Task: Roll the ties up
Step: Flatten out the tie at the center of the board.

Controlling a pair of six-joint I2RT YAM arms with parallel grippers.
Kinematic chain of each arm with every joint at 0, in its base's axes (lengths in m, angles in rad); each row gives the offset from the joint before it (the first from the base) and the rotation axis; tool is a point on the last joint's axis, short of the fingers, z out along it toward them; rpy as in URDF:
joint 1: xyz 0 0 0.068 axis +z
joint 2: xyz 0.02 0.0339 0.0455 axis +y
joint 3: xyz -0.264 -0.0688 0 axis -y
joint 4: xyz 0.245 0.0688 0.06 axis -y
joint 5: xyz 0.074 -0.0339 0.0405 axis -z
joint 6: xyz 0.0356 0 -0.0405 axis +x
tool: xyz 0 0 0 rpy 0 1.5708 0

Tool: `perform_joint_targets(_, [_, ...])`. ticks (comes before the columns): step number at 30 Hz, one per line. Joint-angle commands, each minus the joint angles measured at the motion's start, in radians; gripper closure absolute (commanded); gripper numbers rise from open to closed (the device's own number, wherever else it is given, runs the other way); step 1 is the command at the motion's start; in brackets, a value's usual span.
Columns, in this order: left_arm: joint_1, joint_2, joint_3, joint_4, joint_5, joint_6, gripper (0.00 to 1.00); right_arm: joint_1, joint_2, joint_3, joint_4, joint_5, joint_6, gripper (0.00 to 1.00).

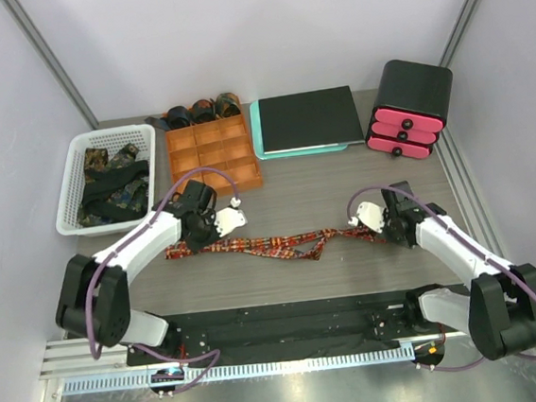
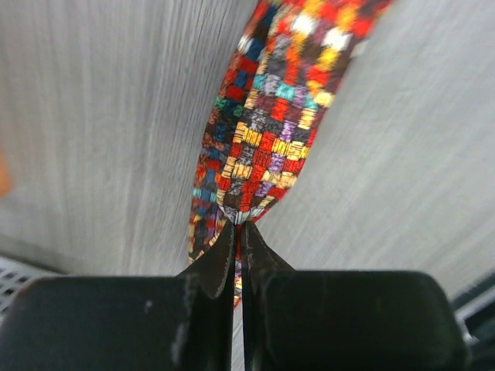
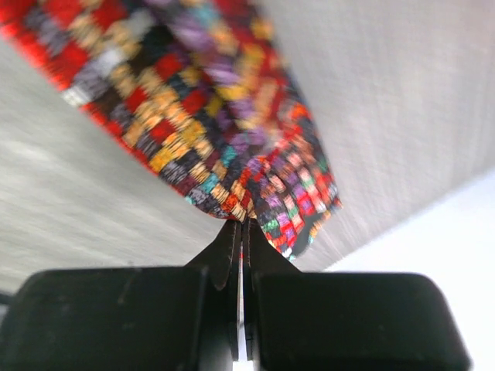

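Note:
A red-orange multicoloured check tie (image 1: 272, 246) lies stretched left to right across the middle of the table, with a fold near its centre. My left gripper (image 1: 207, 242) is shut on it near its left end; in the left wrist view the tie (image 2: 271, 116) bunches where the left gripper (image 2: 240, 229) pinches it. My right gripper (image 1: 377, 229) is shut on the right end; the tie (image 3: 193, 100) fans out from the right gripper (image 3: 246, 224). Three rolled dark ties (image 1: 204, 108) sit in the back row of the orange tray (image 1: 214, 155).
A white basket (image 1: 69, 187) at the left holds loose dark patterned ties (image 1: 110, 183). Behind the middle lies a black pad on a teal board (image 1: 304, 120). A black drawer unit with pink drawers (image 1: 409, 109) stands at the back right.

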Motion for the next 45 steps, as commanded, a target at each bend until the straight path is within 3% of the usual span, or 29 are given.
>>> perform_joint_targets(1, [0.053, 0.080, -0.016, 0.148, -0.058, -0.011, 1.00, -0.059, -0.066, -0.004, 0.143, 0.078, -0.103, 0.99])
perform_joint_targets(11, [0.081, 0.114, -0.055, 0.122, -0.053, 0.028, 0.97, -0.085, -0.216, -0.095, 0.257, 0.072, -0.241, 0.99])
perform_joint_targets(15, [0.081, 0.060, -0.081, 0.068, -0.016, 0.051, 0.87, -0.085, -0.279, -0.114, 0.074, 0.047, -0.277, 0.99])
perform_joint_targets(19, [0.081, -0.010, -0.125, 0.030, 0.002, 0.069, 0.85, -0.085, -0.448, -0.188, -0.030, 0.026, -0.349, 0.99])
perform_joint_targets(20, [0.081, -0.019, -0.128, 0.016, 0.007, 0.072, 0.83, -0.085, -0.480, -0.219, -0.047, 0.026, -0.364, 0.85])
perform_joint_targets(23, [0.082, -0.059, -0.113, -0.053, 0.039, 0.069, 0.64, -0.085, -0.530, -0.231, -0.087, 0.028, -0.389, 0.47])
perform_joint_targets(24, [0.081, -0.076, -0.101, -0.074, 0.080, 0.060, 0.52, -0.085, -0.502, -0.214, -0.111, 0.018, -0.361, 0.42])
perform_joint_targets(26, [0.079, -0.127, -0.049, -0.114, 0.131, 0.034, 0.38, -0.088, -0.446, -0.108, -0.160, -0.020, -0.306, 0.33])
perform_joint_targets(29, [0.027, -0.145, 0.028, -0.127, 0.204, -0.038, 0.31, -0.088, -0.278, 0.099, -0.309, -0.185, -0.187, 0.27])
perform_joint_targets(33, [-0.112, -0.110, 0.088, -0.003, 0.249, -0.176, 0.28, -0.085, -0.102, 0.298, -0.398, -0.388, 0.000, 0.27])
perform_joint_targets(38, [-0.306, -0.015, 0.142, 0.203, 0.254, -0.340, 0.35, -0.078, 0.159, 0.468, -0.415, -0.581, 0.238, 0.41])
perform_joint_targets(45, [-0.554, 0.195, 0.215, 0.431, 0.119, -0.379, 0.35, -0.079, 0.294, 0.510, -0.372, -0.635, 0.415, 0.42])
